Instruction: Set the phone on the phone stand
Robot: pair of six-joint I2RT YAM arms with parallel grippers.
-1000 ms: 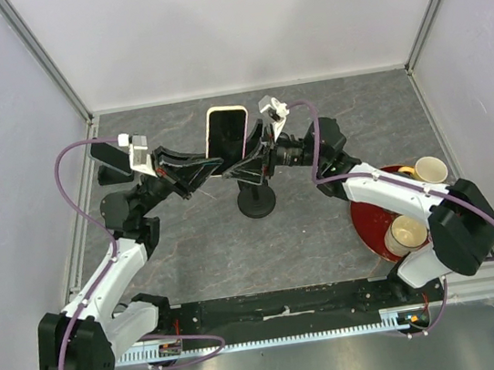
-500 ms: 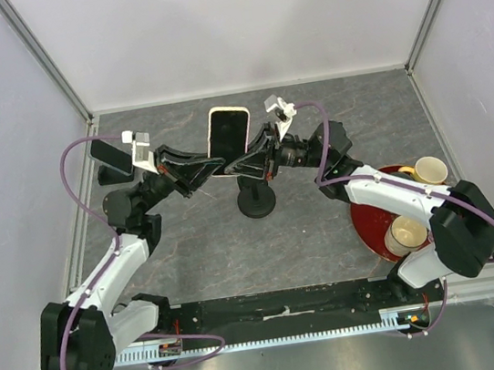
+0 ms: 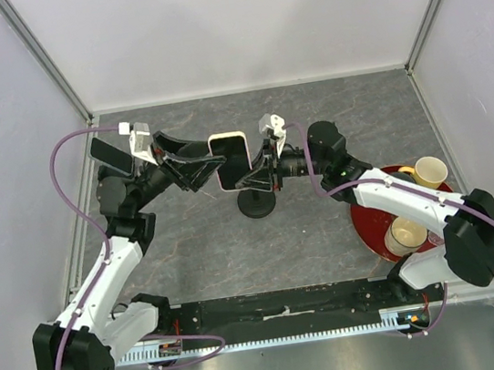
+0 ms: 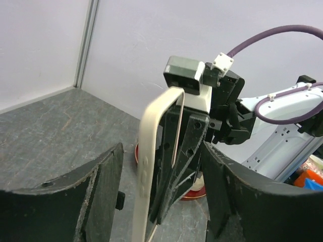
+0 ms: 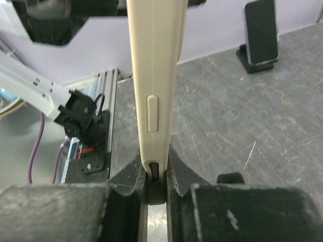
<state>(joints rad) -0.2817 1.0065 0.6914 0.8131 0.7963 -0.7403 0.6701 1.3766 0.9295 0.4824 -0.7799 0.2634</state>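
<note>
Now the phone hangs over the black phone stand near the middle of the grey desk, its dark screen facing the overhead camera. I cannot tell whether it touches the stand. The right gripper has its jaws pinching the phone's pale rim. The left gripper has its jaws spread, one on either side of the phone and clear of it. A second phone is propped at the desk's far left.

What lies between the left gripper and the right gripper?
The phone. The right gripper is shut on its edge. The open left gripper has one finger on each side of it, as the left wrist view shows.
</note>
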